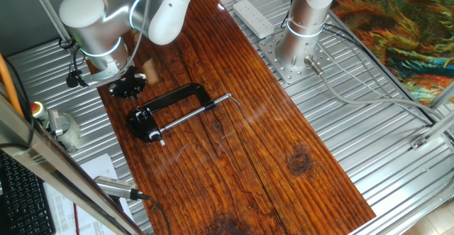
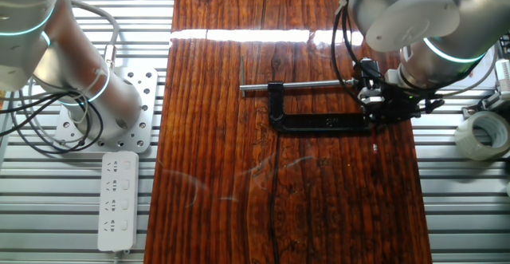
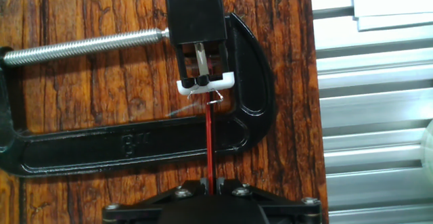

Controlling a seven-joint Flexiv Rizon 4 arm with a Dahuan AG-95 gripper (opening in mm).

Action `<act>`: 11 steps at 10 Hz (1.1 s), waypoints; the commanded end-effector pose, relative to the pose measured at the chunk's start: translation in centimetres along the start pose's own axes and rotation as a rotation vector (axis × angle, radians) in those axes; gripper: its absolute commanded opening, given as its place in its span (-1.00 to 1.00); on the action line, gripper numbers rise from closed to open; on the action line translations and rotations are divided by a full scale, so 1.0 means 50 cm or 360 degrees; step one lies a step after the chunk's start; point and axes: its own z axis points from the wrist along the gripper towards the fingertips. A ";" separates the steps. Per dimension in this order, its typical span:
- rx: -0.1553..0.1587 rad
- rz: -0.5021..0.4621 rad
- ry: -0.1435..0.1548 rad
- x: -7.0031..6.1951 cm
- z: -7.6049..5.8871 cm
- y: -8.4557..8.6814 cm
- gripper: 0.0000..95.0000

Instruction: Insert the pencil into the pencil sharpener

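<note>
In the hand view my gripper [image 3: 212, 181] is shut on a thin red pencil [image 3: 209, 143]. The pencil points straight up at the pencil sharpener [image 3: 196, 14], a black box with a white mouth. The pencil's tip is just below that white mouth; I cannot tell whether it touches. The sharpener sits in the black C-clamp [image 3: 128, 146], with the silver screw rod [image 3: 81, 47] against its left side. In one fixed view the gripper [image 1: 128, 87] hangs just beyond the clamp [image 1: 177, 101]. In the other fixed view the gripper [image 2: 384, 100] hides only part of the sharpener and pencil.
The wooden board [image 1: 241, 157] lies on a slatted metal table; its edge runs close to the clamp's right in the hand view. A second arm's base [image 1: 298, 36] and a white power strip [image 2: 117, 200] stand beside the board. A tape roll [image 2: 482, 132] lies near the gripper.
</note>
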 end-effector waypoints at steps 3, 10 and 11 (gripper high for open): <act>-0.0013 0.0007 0.0005 -0.005 -0.002 -0.001 -1.00; -0.0045 0.0053 0.0035 -0.015 -0.006 0.000 -1.00; -0.0049 0.0060 0.0034 -0.020 -0.007 0.000 -1.00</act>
